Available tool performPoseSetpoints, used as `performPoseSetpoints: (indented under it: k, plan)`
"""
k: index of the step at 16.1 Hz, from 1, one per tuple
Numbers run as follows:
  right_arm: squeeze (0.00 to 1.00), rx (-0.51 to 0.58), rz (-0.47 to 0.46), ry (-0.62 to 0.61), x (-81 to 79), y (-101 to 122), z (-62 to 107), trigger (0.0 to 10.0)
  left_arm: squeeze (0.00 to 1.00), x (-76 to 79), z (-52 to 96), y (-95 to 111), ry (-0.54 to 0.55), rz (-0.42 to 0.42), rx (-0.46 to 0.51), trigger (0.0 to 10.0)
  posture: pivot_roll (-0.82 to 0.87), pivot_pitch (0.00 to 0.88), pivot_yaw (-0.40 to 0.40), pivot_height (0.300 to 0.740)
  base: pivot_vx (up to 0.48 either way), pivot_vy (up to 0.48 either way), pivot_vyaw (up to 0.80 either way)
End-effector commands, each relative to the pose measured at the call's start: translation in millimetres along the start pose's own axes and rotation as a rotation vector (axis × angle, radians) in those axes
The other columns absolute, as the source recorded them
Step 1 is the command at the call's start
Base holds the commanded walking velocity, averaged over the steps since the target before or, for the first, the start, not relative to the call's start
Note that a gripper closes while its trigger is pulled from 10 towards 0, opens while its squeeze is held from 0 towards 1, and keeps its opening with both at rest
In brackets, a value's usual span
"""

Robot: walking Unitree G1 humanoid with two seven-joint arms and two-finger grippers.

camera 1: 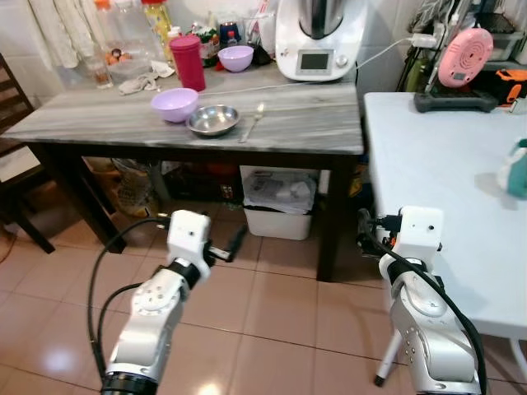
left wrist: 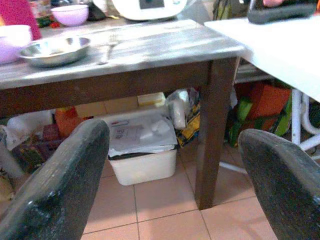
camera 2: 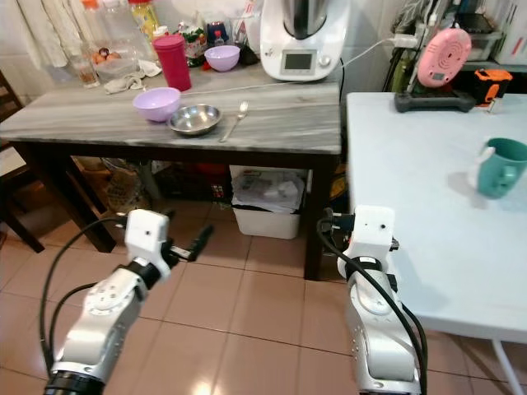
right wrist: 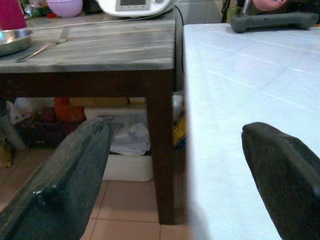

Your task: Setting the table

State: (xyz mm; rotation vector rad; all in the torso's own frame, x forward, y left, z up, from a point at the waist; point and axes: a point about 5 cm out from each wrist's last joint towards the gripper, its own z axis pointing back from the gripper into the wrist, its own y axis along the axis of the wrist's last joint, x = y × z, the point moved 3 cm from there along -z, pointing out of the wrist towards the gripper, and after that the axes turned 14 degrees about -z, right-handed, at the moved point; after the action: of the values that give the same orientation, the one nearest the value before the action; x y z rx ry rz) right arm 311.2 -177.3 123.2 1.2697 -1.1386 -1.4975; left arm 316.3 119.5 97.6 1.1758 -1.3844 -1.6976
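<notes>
Tableware is waiting on the grey wooden side table (camera 1: 313,123): a steel bowl (camera 1: 213,119) touching a lilac bowl (camera 1: 174,104), a fork (camera 1: 253,121) just beside. Both the left gripper (left wrist: 172,175) and right gripper (right wrist: 180,175) are hanging low, fingers spread and empty, presumably readying a reach toward them.

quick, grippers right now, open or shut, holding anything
Left gripper: open, holding nothing.
Right gripper: open, holding nothing.

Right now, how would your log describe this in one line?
phase: approach | left gripper: open, empty | right gripper: open, empty | bowl, fork: on grey table | mug: white table
</notes>
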Motion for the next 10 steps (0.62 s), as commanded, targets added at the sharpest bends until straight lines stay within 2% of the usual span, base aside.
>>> performPoseSetpoints:
  k: [1,3,6,10]
  plan:
    - [0.0,0.013,-0.002,-0.008,4.0,5.2,0.1,10.0,0.0,5.4,-1.9,3.0,-0.018,0.007,0.009,10.0,-0.29,0.0,0.092,0.74,0.0,-0.368,-0.54]
    - [0.0,0.013,-0.004,-0.011,4.7,5.1,0.1,10.0,0.0,5.4,-1.6,2.9,-0.019,0.008,0.009,10.0,-0.29,0.0,0.092,0.74,0.0,-0.369,-0.49]
    - [0.0,0.008,-0.002,-0.009,4.7,4.4,0.3,10.0,0.0,5.9,-0.5,2.3,-0.022,0.008,0.008,10.0,-0.29,0.0,0.091,0.74,0.0,-0.366,0.0]
    - [0.0,0.005,-0.002,-0.008,4.1,3.5,0.3,10.0,0.0,5.8,-0.1,2.0,-0.023,0.006,0.006,10.0,-0.29,0.0,0.09,0.74,0.0,-0.356,-0.58]
